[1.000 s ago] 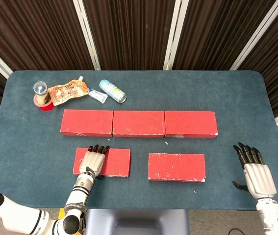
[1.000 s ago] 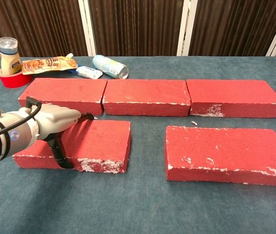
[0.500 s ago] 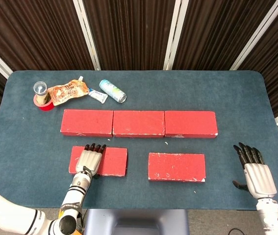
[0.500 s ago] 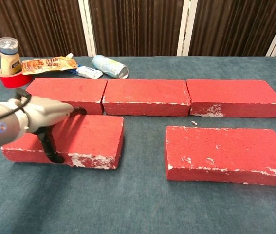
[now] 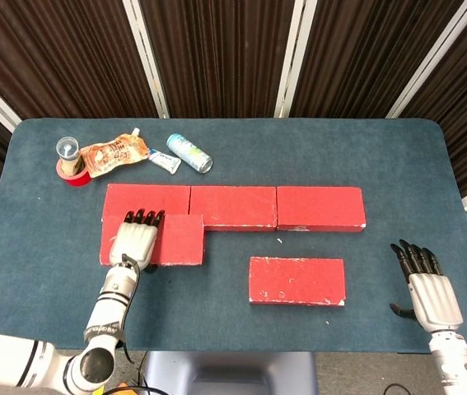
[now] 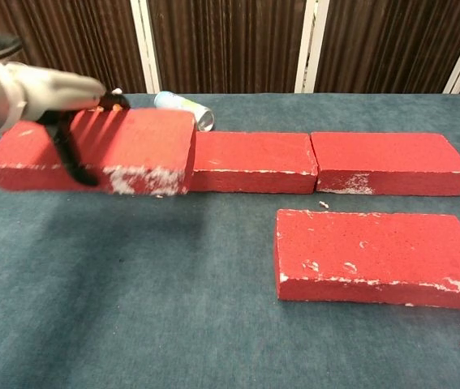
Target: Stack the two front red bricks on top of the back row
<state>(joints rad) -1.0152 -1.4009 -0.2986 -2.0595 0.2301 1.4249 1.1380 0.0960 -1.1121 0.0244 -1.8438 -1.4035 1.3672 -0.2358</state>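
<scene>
My left hand (image 5: 134, 240) grips the front left red brick (image 5: 179, 240) and holds it up off the table, overlapping the front edge of the back row's left brick (image 5: 147, 196). In the chest view this hand (image 6: 43, 91) holds the raised brick (image 6: 144, 144) from its left part, fingers on top and thumb down its near face, hiding the left back brick. The middle back brick (image 5: 233, 207) and right back brick (image 5: 319, 207) lie flat in line. The front right brick (image 5: 296, 280) lies alone on the cloth. My right hand (image 5: 427, 288) rests empty, fingers spread, at the front right.
At the back left stand a small bottle (image 5: 67, 152) on a red tape roll, an orange pouch (image 5: 114, 154), a small tube (image 5: 165, 160) and a lying can (image 5: 189, 152). The blue cloth table (image 5: 398, 164) ends close behind them.
My left hand has lifted the front left brick off the table and carried it back and left, over the back row's left brick. The right hand has not moved.
</scene>
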